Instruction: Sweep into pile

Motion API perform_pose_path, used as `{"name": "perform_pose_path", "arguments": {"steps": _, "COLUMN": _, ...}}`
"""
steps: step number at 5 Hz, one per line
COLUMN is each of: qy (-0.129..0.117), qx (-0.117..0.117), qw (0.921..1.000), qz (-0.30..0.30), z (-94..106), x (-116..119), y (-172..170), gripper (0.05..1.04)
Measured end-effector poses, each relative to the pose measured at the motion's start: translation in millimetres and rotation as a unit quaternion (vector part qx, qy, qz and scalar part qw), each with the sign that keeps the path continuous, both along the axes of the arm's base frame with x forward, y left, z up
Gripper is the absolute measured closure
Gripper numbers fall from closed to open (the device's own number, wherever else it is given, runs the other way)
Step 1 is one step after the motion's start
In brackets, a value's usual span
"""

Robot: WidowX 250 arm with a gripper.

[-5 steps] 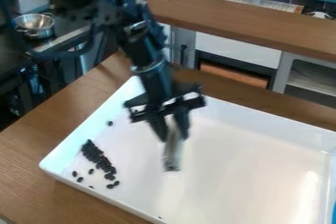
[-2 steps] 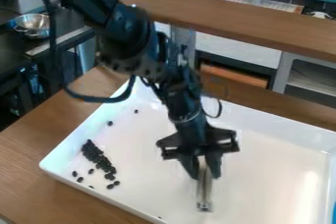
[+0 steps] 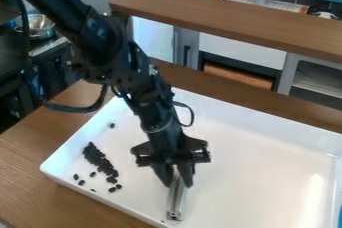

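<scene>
One gripper (image 3: 176, 178), clamped on a metal tool (image 3: 176, 201), has swung nearer the dark beans (image 3: 96, 157) off its side, likely for a sweep.

And here the tray (image 3: 75, 144) is cut off at the bottom, the metal bowl (image 3: 44, 28) partly hidden by a cable (image 3: 75, 109).

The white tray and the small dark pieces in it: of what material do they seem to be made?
The tray looks like glossy plastic or enamelled metal, judging by the bright reflection. The pieces are black, small and roundish, perhaps dried beans; their surface leaves the material open.
</scene>
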State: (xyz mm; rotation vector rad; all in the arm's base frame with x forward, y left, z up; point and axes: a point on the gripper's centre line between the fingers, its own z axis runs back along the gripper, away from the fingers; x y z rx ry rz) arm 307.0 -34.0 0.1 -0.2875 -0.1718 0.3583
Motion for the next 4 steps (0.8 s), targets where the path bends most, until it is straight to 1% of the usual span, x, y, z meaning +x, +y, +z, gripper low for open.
{"name": "perform_pose_path", "arguments": {"steps": 1, "qy": 0.022, "qx": 0.000, "qw": 0.9997, "qz": -0.008, "z": 2.4, "x": -12.2, "y": 20.1, "gripper": 0.719}}
{"name": "perform_pose_path", "arguments": {"steps": 2, "qy": 0.030, "qx": 0.010, "qw": 0.9993, "qz": -0.020, "z": 1.8, "x": -21.3, "y": 30.4, "gripper": 0.719}}
{"name": "perform_pose_path", "arguments": {"steps": 3, "qy": 0.037, "qx": 0.034, "qw": 0.9986, "qz": -0.015, "z": -0.1, "x": -24.8, "y": 49.7, "gripper": 0.719}}
{"name": "perform_pose_path", "arguments": {"steps": 4, "qy": 0.043, "qx": 0.074, "qw": 0.9963, "qz": 0.000, "z": 0.4, "x": -23.4, "y": 66.6, "gripper": 0.719}}
